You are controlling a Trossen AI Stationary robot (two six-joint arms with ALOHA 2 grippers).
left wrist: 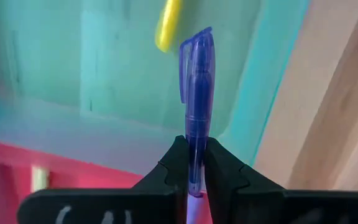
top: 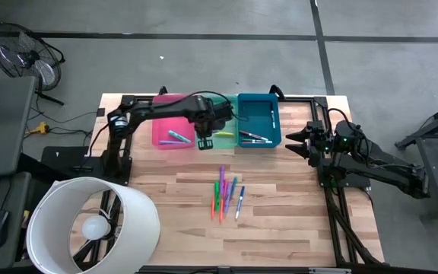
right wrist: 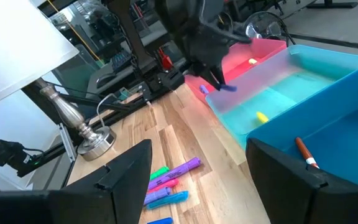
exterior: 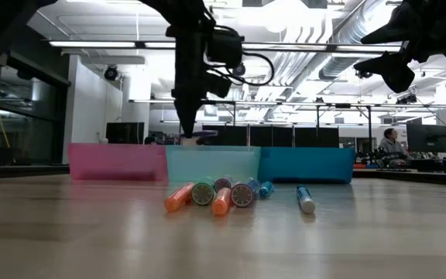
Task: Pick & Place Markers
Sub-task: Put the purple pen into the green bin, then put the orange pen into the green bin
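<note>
My left gripper (top: 205, 142) hangs over the near left corner of the green bin (top: 223, 142), by the wall it shares with the pink bin (top: 166, 122), and is shut on a purple marker (left wrist: 197, 93). A yellow marker (left wrist: 168, 25) lies inside the green bin. Several markers (top: 226, 194) lie in a cluster on the wooden table (top: 280, 221), nearer than the bins. My right gripper (top: 289, 141) waits open at the table's right, past the blue bin (top: 258, 114), with nothing between its fingers. My left gripper pinches the purple marker's barrel (left wrist: 196, 146) between its two fingers (left wrist: 174, 163), away from the capped end with the clip. The fingers come from above, pointing down, and lie across the marker. The marker sits about level, lifted clear above the bin's rim (exterior: 200, 136).
A lamp with a large white shade (top: 93, 224) stands at the table's near left; its metal foot (right wrist: 95, 140) rests on the wood. More markers lie in the pink bin (top: 175, 138) and the blue bin (top: 255, 138). A person sits far behind the table (exterior: 393, 143).
</note>
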